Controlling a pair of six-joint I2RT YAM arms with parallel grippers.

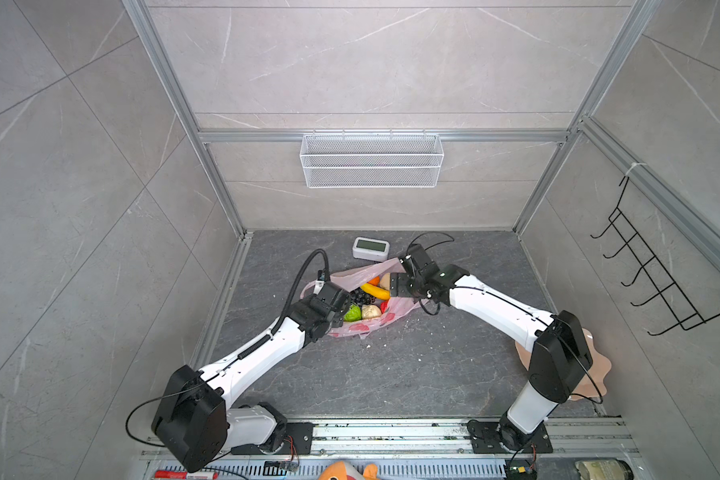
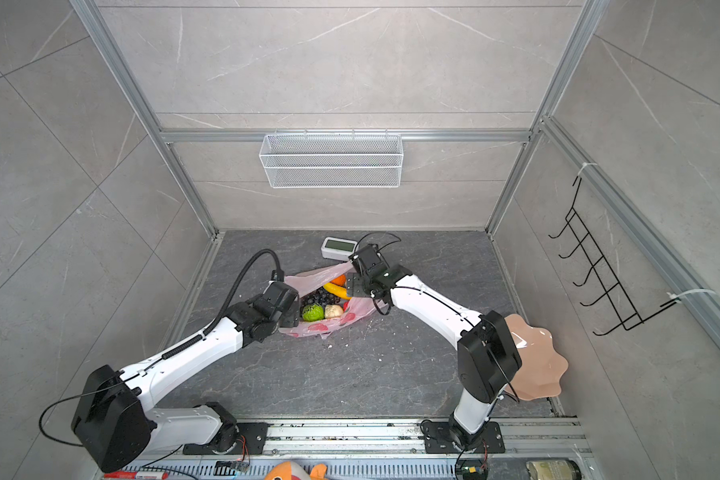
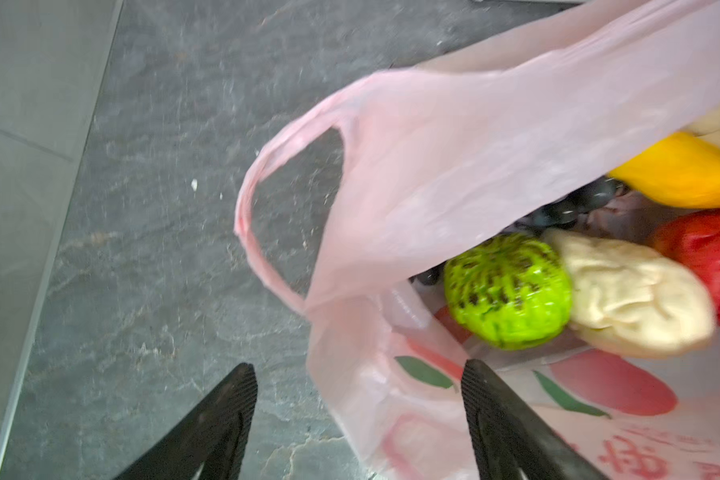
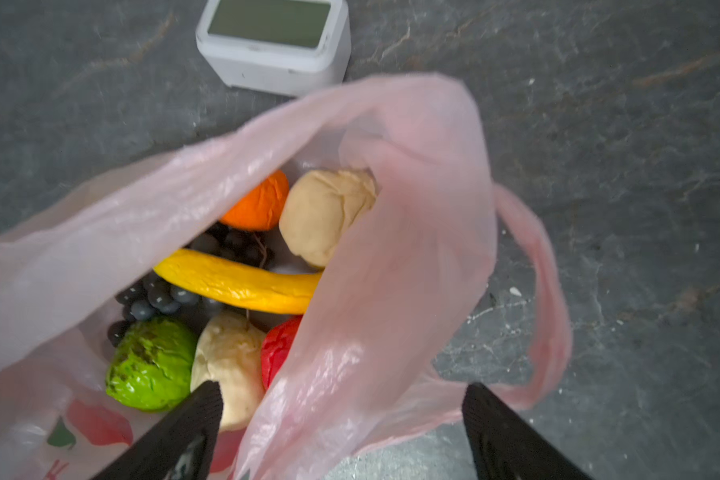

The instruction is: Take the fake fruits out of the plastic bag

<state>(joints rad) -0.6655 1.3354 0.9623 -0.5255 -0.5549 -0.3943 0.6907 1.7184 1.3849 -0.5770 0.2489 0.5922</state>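
The pink plastic bag (image 1: 362,274) lies open on the dark floor, its mouth slack, with the fake fruits inside. I see a yellow banana (image 4: 242,282), dark grapes (image 4: 159,295), an orange (image 4: 258,203), a red apple (image 4: 279,345), a green bumpy fruit (image 3: 508,291) and two beige lumps (image 4: 325,212) (image 3: 632,299). My left gripper (image 3: 358,386) is open at the bag's left side, with loose bag film between its jaws, near one handle loop (image 3: 258,232). On the bag's right side my right gripper (image 4: 344,399) is open too, straddling the bag's rim.
A small white display box (image 1: 371,248) stands just behind the bag. A peach scalloped bowl (image 2: 537,361) lies behind the right arm's elbow. A white mesh basket (image 1: 371,160) hangs on the back wall and a black hook rack (image 1: 657,266) on the right wall. An orange plush toy (image 1: 346,471) sits at the front rail.
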